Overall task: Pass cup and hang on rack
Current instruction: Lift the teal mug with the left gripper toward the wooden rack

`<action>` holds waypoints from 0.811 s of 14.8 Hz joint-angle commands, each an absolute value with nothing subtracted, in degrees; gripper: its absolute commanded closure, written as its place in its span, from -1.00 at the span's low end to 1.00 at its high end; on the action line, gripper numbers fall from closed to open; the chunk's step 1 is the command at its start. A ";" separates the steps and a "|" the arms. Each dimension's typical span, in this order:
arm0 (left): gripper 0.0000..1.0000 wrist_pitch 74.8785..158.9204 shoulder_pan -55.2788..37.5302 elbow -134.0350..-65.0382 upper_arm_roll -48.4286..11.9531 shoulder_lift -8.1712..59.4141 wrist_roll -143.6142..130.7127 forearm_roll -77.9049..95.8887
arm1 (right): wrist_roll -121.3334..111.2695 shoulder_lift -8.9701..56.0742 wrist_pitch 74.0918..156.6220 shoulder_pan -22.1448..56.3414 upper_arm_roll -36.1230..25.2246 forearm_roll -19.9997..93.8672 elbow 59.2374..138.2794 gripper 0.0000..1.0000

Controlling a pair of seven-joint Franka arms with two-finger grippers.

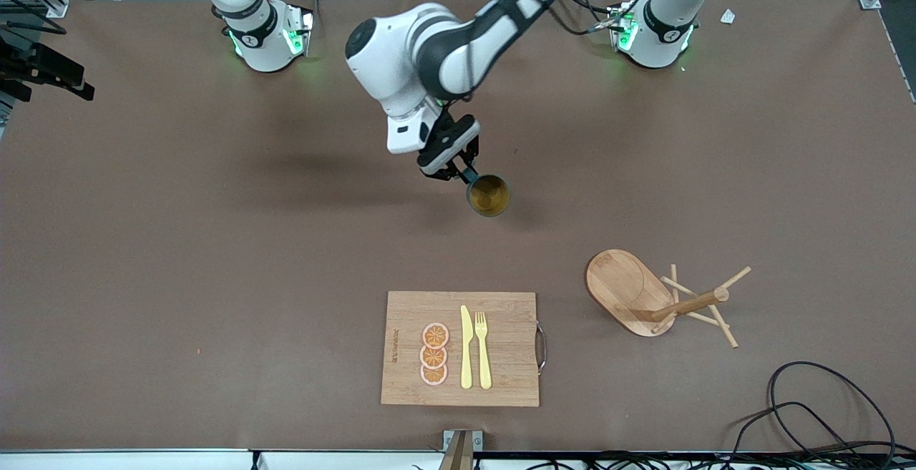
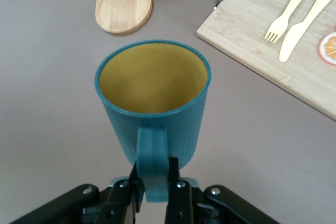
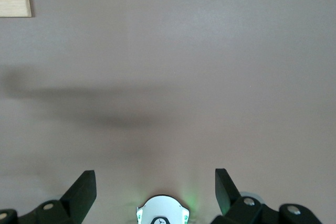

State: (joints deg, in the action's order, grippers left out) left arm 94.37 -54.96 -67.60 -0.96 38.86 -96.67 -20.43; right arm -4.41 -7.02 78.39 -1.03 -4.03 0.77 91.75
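One view shows cup handle clamped.

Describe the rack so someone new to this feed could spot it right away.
Start from the bamboo cutting board at the table edge nearest the front camera. Beside it, toward the left arm's end, stands the rack. Unlike the flat rectangular board, it has an oval wooden base, a central post and thin pegs sticking out.

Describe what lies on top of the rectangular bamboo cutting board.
On the rectangular bamboo cutting board lie three orange slices in a row, a pale yellow plastic knife and a matching yellow fork, side by side. Whatever lies beneath the board is covered.
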 commanded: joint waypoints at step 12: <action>0.96 86.51 -20.43 -73.39 -1.23 22.58 -62.81 29.49 | -5.10 -8.88 77.78 -0.97 -3.60 -0.09 93.16 -1.00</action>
State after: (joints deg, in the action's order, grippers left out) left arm 89.40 -27.55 -71.50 -0.62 23.90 -70.44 22.74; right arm -4.61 -7.12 77.78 -1.02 -3.73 0.76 91.84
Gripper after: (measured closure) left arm 0.789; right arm 0.000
